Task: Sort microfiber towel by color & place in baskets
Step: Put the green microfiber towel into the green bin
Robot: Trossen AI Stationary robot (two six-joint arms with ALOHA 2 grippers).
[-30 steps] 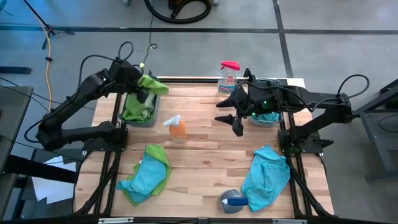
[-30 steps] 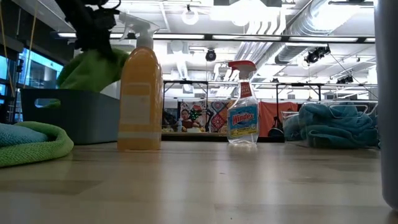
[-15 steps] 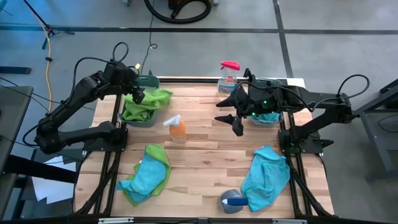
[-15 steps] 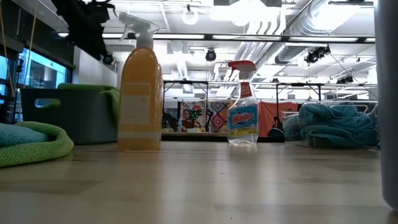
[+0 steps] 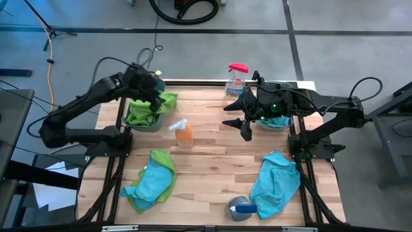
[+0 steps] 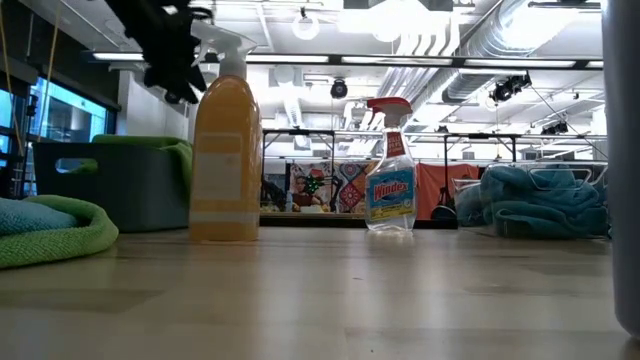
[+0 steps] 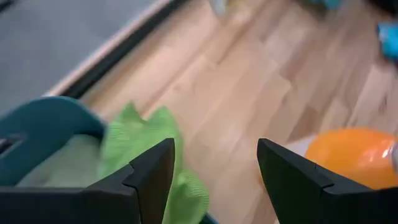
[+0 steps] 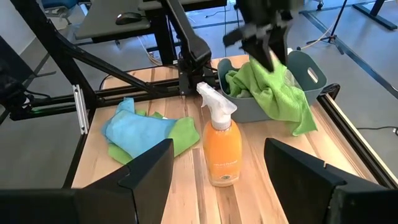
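My left gripper (image 5: 153, 90) hangs open and empty above the dark teal tub (image 5: 145, 127) at the table's far left. Green towels (image 5: 143, 111) fill that tub, and one (image 5: 167, 100) drapes over its right rim; it also shows in the left wrist view (image 7: 146, 140). My right gripper (image 5: 239, 122) is open and empty over the far middle of the table, beside the clear tub (image 5: 278, 122), which holds a blue towel. A blue-and-green towel pile (image 5: 153, 182) and a blue towel (image 5: 277, 182) lie on the near part of the table.
An orange spray bottle (image 5: 183, 133) stands between the two grippers, right of the teal tub. A Windex bottle (image 5: 235, 80) stands at the far edge. A grey-and-blue object (image 5: 241, 207) lies at the near edge beside the blue towel.
My left gripper has let go of a green towel, which has fallen from above the teal tub into it, with one part draped over the right rim. The gripper first drew toward the table's left, then moved right above the tub.
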